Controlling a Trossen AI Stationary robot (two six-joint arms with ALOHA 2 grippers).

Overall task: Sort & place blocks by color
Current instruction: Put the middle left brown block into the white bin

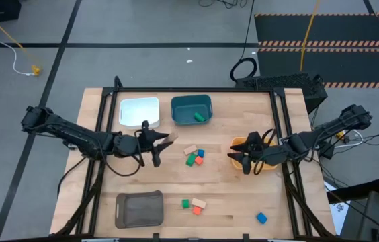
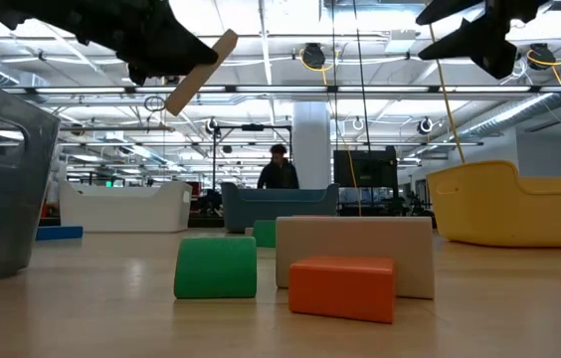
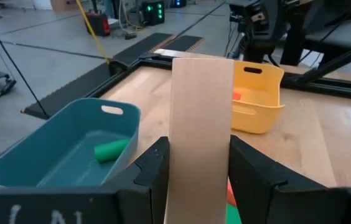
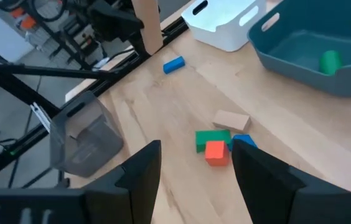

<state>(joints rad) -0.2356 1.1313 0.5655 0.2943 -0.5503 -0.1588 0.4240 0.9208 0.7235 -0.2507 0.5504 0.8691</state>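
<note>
Holding a flat tan plank between its two fingers, the left gripper hangs above the table, clear of the surface, with the plank tilted in the low view.

- White bin: just behind this gripper, toward the table's far edge.
- Teal bin: beyond the gripper and toward the right arm; one green block lies inside it, also seen in the left wrist view.
- Central cluster, a little past the plank's tip on the table: tan block, blue block, green block, red-orange block, all close together or touching.
- Near cluster, toward the table's front edge: green block, tan block, red-orange block, packed side by side.
- Grey bin: at the front edge, on the left arm's side.
- Lone blue block: front of the table, well apart from both clusters, on the right arm's side.

Right gripper: fingers spread apart, nothing between them, raised over the yellow bin. A red-orange piece shows inside that bin.

Beyond the table: a person stands in the room.
</note>
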